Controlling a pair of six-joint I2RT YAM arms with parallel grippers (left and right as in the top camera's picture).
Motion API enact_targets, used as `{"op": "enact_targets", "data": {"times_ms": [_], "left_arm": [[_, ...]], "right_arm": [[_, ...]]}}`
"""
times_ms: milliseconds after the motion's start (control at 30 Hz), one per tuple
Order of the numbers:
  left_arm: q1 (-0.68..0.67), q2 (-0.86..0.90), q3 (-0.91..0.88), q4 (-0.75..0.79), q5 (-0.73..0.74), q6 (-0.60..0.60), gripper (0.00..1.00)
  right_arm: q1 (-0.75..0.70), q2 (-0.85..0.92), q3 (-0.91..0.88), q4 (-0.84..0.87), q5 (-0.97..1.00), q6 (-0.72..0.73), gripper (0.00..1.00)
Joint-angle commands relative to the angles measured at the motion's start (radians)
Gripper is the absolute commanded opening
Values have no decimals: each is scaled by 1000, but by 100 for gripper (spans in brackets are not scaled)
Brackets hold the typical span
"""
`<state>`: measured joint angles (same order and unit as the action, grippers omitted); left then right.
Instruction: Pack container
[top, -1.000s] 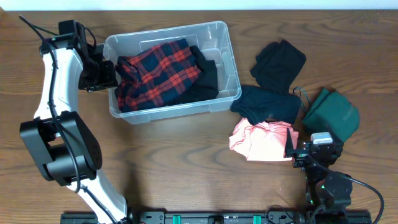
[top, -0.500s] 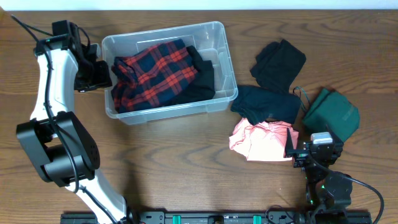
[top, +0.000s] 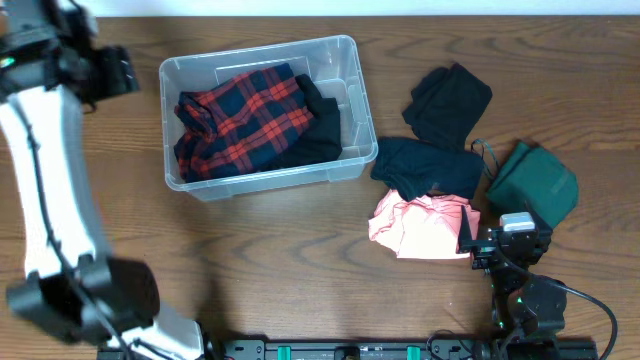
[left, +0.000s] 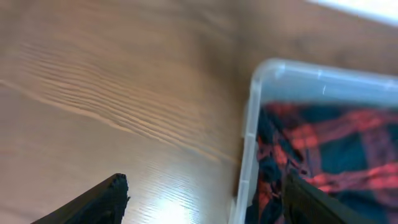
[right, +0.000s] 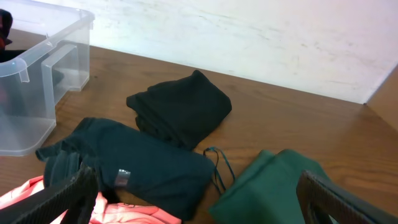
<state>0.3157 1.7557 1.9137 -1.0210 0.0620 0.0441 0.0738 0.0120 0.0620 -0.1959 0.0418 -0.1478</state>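
The clear plastic container (top: 352, 100) stands left of the table's centre and holds a red-and-navy plaid cloth (top: 240, 115) and a black cloth (top: 322, 130). My left gripper (top: 122, 72) is open and empty, raised to the left of the container and apart from it. The left wrist view shows the container's corner rim (left: 254, 124) and the plaid cloth (left: 329, 143) between the spread fingers (left: 205, 211). My right gripper (top: 478, 245) is open and empty at the front right, on the near side of the loose clothes, as the right wrist view (right: 199, 211) shows.
To the right of the container lie a black garment (top: 450, 100) (right: 180, 109), a dark navy garment (top: 430, 165) (right: 137, 162), a pink garment (top: 420, 225) (right: 124, 214) and a green bag with a cord (top: 535, 185) (right: 273, 186). The container's end (right: 37, 74) shows at the left of the right wrist view.
The container has slid slightly left. My left gripper, which was at its left wall, has drawn away up and to the left. The right arm has not moved.
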Motion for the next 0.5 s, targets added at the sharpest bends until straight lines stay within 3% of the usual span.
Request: {"op": "enact_targets", "data": {"times_ms": [0,33,200,467], "left_arm": [[60,-36,8,-6,-66,-56,80],[78,-43,8,-3,-76,-56,98],[154,-45,7,1,-152,-57,98],[216,-43,5,4,-153,-57,98]], "right_arm": [[-3,-5,-4,2,6,-14,99],[-3,-5,-4,2,7,-14,99],[-3,-5,-4,2,6,-14,99],[-3,-5,-4,2,6,-14,99]]}}
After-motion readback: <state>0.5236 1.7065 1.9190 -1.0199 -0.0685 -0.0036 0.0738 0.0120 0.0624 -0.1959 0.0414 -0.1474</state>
